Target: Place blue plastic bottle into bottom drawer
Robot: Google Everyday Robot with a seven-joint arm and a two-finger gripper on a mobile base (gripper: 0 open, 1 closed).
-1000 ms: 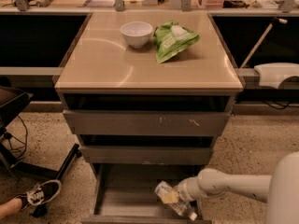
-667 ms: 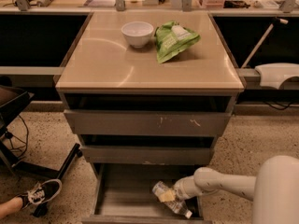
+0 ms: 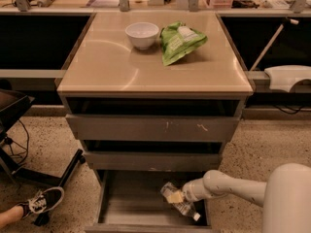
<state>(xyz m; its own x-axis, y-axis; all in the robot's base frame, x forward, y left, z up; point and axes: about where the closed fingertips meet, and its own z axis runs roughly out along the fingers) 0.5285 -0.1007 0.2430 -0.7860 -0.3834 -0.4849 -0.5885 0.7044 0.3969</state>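
The blue plastic bottle lies tilted inside the pulled-out bottom drawer, on the right side of its grey floor, with its white cap pointing to the front right. My gripper reaches into the drawer from the right at the end of the white arm and sits right at the bottle's middle. The gripper's tip is partly hidden against the bottle.
On the cabinet top stand a white bowl and a green snack bag. The two upper grey drawers are slightly open. A chair base and a person's shoe are on the floor at left.
The arm has shifted slightly left and lower into the drawer. The bottle stays at about the same spot on the drawer's right side.
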